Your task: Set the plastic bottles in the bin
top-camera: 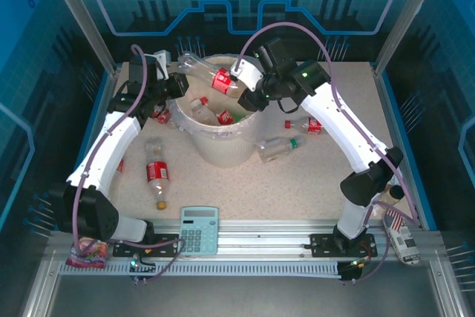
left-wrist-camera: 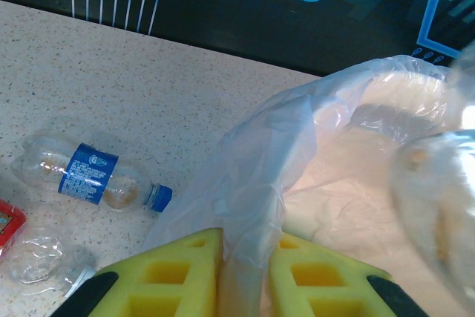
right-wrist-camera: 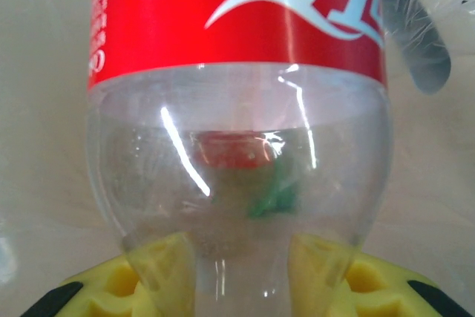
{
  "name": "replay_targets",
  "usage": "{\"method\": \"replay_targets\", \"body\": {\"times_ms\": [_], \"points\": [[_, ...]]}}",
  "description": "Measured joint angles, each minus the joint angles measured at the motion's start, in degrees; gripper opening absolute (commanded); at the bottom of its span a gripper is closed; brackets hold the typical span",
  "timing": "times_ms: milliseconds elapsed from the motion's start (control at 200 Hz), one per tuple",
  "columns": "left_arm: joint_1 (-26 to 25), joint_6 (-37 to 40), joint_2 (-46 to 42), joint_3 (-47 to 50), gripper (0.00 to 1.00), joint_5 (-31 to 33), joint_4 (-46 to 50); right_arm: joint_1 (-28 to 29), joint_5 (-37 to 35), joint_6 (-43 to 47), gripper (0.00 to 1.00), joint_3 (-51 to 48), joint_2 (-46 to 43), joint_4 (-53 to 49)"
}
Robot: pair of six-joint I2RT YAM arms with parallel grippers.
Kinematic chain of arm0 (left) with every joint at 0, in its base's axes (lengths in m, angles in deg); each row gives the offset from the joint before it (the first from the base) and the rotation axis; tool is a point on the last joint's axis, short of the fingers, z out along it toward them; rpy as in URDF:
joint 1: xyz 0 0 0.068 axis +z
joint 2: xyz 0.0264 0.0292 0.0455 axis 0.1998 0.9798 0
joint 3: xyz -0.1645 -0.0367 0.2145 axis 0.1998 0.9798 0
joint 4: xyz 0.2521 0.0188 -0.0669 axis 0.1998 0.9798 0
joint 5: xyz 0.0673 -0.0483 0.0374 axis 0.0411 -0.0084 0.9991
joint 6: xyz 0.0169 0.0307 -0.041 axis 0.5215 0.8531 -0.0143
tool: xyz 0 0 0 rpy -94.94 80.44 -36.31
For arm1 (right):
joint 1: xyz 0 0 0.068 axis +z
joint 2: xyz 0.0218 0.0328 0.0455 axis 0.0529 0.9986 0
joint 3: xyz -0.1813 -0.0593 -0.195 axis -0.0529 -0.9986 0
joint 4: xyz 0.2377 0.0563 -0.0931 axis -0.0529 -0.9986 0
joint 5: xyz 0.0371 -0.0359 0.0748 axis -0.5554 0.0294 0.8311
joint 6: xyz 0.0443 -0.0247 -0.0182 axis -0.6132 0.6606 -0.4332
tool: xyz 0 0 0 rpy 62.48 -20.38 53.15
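Firmly, the right end effector (right-wrist-camera: pixel 239 261) grips a red-labelled bottle (right-wrist-camera: pixel 237 50) while the left (left-wrist-camera: pixel 245 276) pinches the bin liner (left-wrist-camera: pixel 252 154).

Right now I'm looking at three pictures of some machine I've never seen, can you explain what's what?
Two white robot arms are bolted at the near edge of a table. One picture looks down from above; the other two come from cameras on the wrists. The right gripper clamps a red-labelled bottle over the bin. The left gripper pinches the bin's clear liner. On the table lie loose bottles, one blue-labelled bottle among them, and a calculator.
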Motion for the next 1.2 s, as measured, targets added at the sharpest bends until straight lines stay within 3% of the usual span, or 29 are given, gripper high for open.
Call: {"method": "replay_targets", "body": {"times_ms": [455, 1201], "points": [[0.0, 0.0, 0.0, 0.0, 0.2, 0.0, 0.0, 0.0, 0.0, 0.7, 0.59, 0.5, 2.7, 0.0], [0.0, 0.0, -0.1, 0.0, 0.2, 0.0, 0.2, 0.0, 1.5, -0.3, 0.59, 1.0, 2.0, 2.5]]}}
